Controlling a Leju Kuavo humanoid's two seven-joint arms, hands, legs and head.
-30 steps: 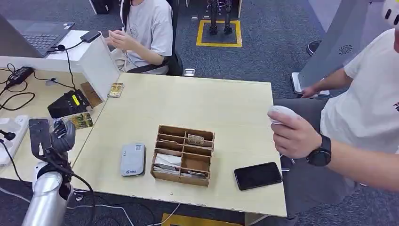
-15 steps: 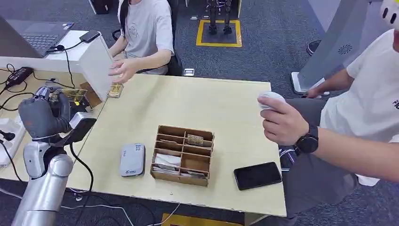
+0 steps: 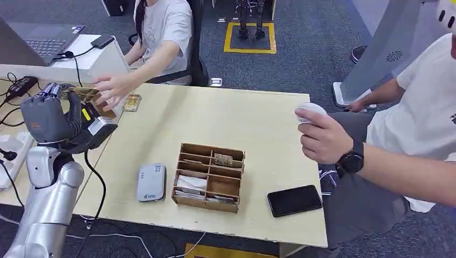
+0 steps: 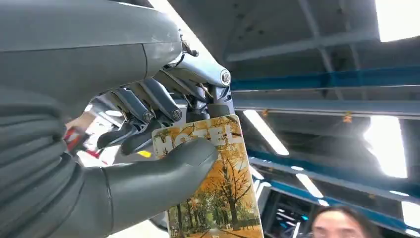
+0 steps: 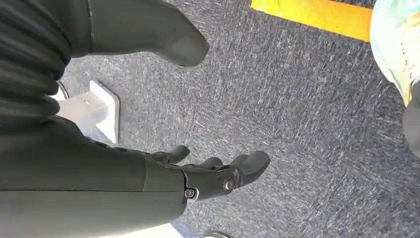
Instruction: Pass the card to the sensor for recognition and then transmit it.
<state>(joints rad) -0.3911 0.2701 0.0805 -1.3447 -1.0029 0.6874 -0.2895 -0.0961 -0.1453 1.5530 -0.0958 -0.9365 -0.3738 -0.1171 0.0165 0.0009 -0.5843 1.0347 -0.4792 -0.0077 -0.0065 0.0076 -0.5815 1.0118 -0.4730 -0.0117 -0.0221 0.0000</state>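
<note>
My left hand [image 3: 48, 115] is raised over the left edge of the table and holds a card [image 3: 80, 92] upright. The left wrist view shows this card [image 4: 213, 183] printed with autumn trees and the word MOTEL, pinched between the thumb [image 4: 163, 168] and the darker fingers behind it. The black card sensor [image 3: 90, 114] with a yellow label sits just beyond and below the hand, partly hidden by it. A person seated at the back stretches a hand [image 3: 110, 86] out to the card's far edge. My right hand [image 5: 213, 173] hangs over grey carpet, fingers apart and holding nothing.
On the wooden table [image 3: 215, 115] stand a compartmented wooden box [image 3: 209, 177], a grey-white device [image 3: 151, 181] and a black phone [image 3: 294, 200]. Another card [image 3: 132, 102] lies near the back left corner. A person at the right holds a white object [image 3: 311, 112] over the table's edge.
My left hand has risen from low beside the table, carrying the card up over the sensor. The seated person's hand has reached forward to the card.
</note>
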